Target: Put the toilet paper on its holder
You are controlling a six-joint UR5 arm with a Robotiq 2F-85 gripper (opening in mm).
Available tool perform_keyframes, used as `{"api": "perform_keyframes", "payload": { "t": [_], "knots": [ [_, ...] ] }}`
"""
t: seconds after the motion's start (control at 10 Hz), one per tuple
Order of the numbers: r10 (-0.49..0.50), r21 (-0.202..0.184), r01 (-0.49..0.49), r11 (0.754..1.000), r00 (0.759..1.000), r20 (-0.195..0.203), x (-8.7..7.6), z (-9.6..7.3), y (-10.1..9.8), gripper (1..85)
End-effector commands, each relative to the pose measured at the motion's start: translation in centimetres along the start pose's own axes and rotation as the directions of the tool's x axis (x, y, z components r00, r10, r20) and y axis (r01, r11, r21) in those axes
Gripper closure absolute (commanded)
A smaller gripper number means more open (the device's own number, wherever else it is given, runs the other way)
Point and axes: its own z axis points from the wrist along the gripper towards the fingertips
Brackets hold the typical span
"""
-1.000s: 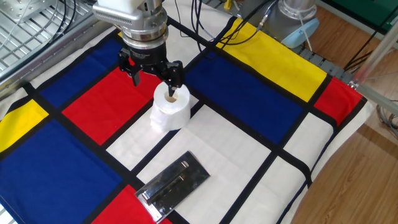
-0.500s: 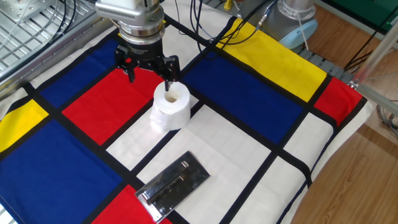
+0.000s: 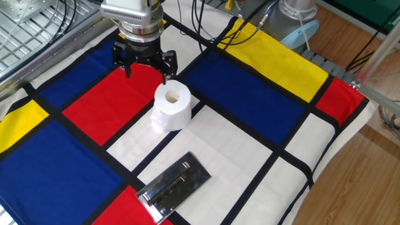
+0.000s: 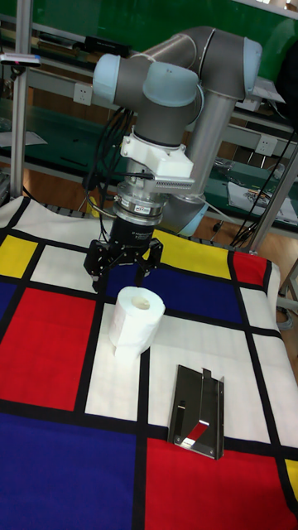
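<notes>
The toilet paper stands upright on the white square of the cloth, its hollow core facing up and a loose sheet trailing at its base. My gripper hangs just above and behind the roll, open, with nothing between its fingers. One fingertip hovers near the roll's rim, apart from it. The holder, a shiny chrome plate with a slim bar, lies flat on the cloth nearer the front, well apart from the roll.
A checked cloth of red, blue, yellow and white squares covers the table. Cables run along the back. The cloth's right edge drops toward a wooden floor. A metal rack stands at the back left.
The gripper has risen and drawn back to the left, lifting its finger out of the roll's core. The roll and holder have stayed put.
</notes>
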Motion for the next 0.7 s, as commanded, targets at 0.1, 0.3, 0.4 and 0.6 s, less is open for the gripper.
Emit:
{"api": "perform_keyframes", "payload": {
  "t": [0.1, 0.3, 0.4, 0.6],
  "knots": [
    [0.025, -0.048, -0.027, 0.998, 0.998, -0.056, 1.3, -1.2, 1.5, 1.7],
    [0.03, -0.095, -0.034, 0.995, 0.998, -0.049, 1.1, -1.2, 2.7, 1.7],
    [0.031, -0.097, -0.036, 0.995, 0.998, -0.046, 1.0, -1.2, 2.8, 3.0],
    [0.014, -0.085, -0.019, 0.996, 0.999, -0.05, 1.1, -1.2, 2.5, 4.3]
  ]
}}
